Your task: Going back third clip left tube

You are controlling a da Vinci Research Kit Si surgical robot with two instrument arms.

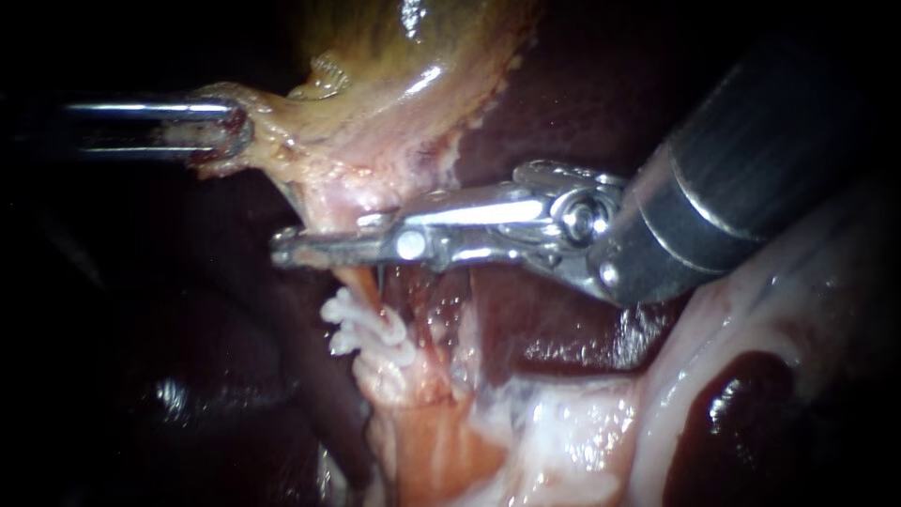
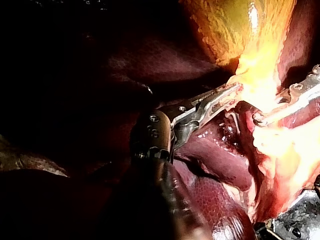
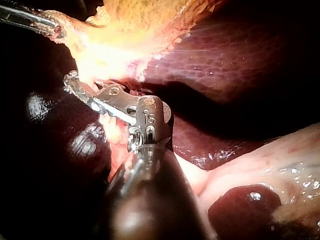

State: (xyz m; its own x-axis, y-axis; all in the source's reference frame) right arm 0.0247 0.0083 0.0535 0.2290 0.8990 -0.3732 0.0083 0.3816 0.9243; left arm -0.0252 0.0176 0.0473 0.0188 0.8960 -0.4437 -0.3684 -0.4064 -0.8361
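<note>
Clips [image 1: 361, 329] sit on the left tube [image 1: 364, 284]. The right instrument [image 1: 286, 253], pincer slightly open and empty, hasn't withdrawn yet, I'd say. The left instrument [image 1: 230, 131] pincer clamps the gallbladder [image 1: 394, 56].

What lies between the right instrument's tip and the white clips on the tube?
Only a bare stretch of the tube, as the endoscope view shows: it runs from under the right instrument down to the clips.

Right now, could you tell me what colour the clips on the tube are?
White clips; the endoscope view shows them best.
</note>
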